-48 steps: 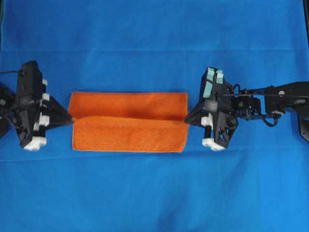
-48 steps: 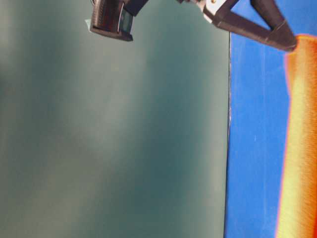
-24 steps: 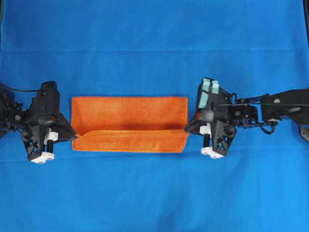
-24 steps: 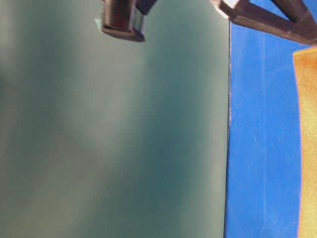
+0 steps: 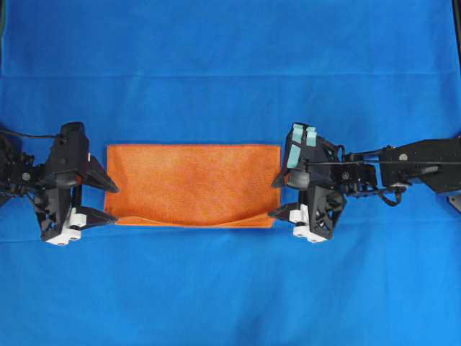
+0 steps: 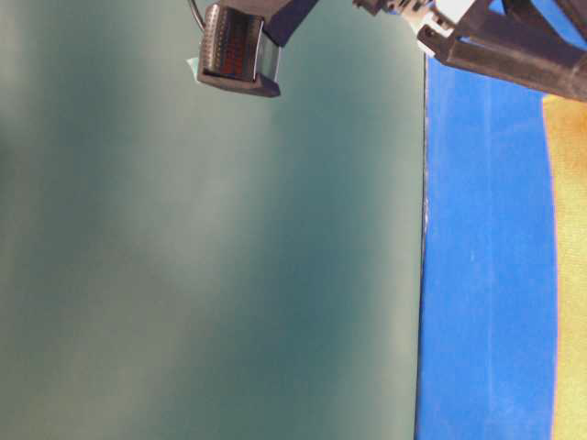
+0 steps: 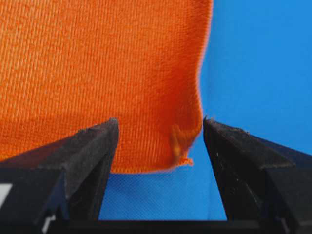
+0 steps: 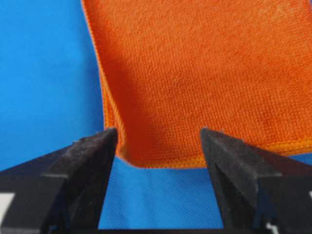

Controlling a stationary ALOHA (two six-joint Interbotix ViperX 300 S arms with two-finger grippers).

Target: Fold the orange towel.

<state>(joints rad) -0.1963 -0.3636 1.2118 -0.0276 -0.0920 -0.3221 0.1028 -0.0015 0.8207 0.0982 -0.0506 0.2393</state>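
towel (image 5: 193, 184) flat on blue cloth (image 5: 230, 65) btwn both open tools.

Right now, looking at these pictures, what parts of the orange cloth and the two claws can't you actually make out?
- Orange towel, under layer: covered by the top layer in the overhead view.
- Towel in the table-level view: only a blurred strip, cut by the right edge.
- Left gripper and right gripper: wrist views crop everything behind the fingers.
- Right gripper's lower finger: partly hidden under its own body in the overhead view.
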